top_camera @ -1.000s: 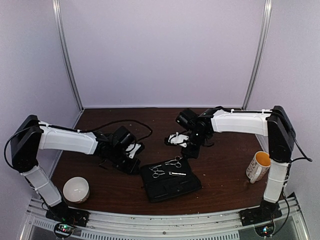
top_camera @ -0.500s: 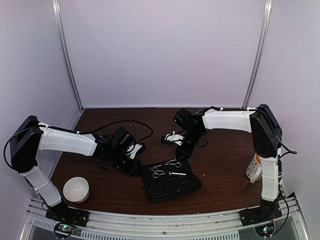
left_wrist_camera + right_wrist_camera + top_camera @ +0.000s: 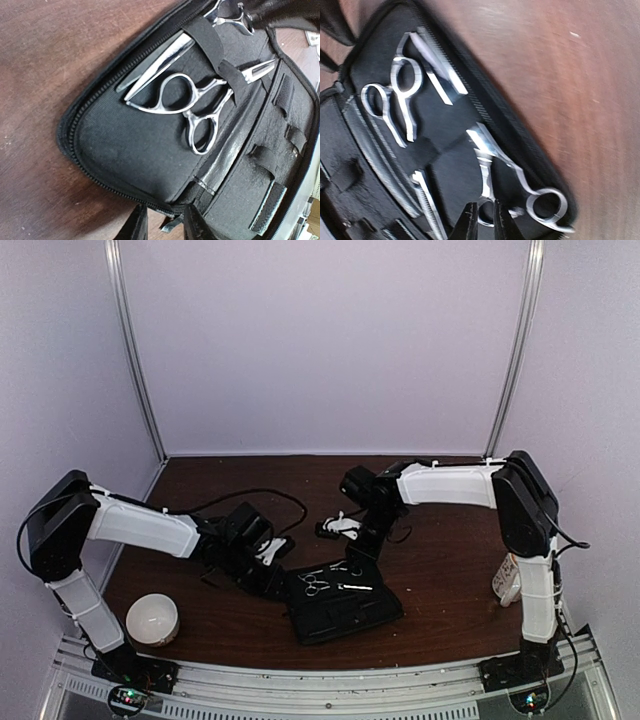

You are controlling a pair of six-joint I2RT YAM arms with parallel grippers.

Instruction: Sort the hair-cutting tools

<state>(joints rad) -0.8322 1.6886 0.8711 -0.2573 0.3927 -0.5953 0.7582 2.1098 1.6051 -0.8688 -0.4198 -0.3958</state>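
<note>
An open black case [image 3: 345, 615] lies near the table's front. Two silver scissors [image 3: 318, 583] [image 3: 349, 567] lie on it, with a thin silver stick [image 3: 356, 588] beside them. In the left wrist view one pair of scissors [image 3: 197, 112] sits under elastic straps. My left gripper [image 3: 165, 226] is open, its fingers either side of the case's zippered rim. In the right wrist view my right gripper [image 3: 485, 223] pinches a finger loop of the nearer scissors [image 3: 487, 175]. The other scissors [image 3: 402, 97] lie farther up the case [image 3: 445, 130].
A white bowl [image 3: 152, 620] sits upright at the front left. A mug [image 3: 508, 575] stands at the right, partly behind the right arm. A black cable [image 3: 250, 490] loops across the table behind the left arm.
My right arm swung left and brought its gripper down over the case, the jaws narrowing on a scissors loop. My left gripper slid right to the case's rim and opened.
</note>
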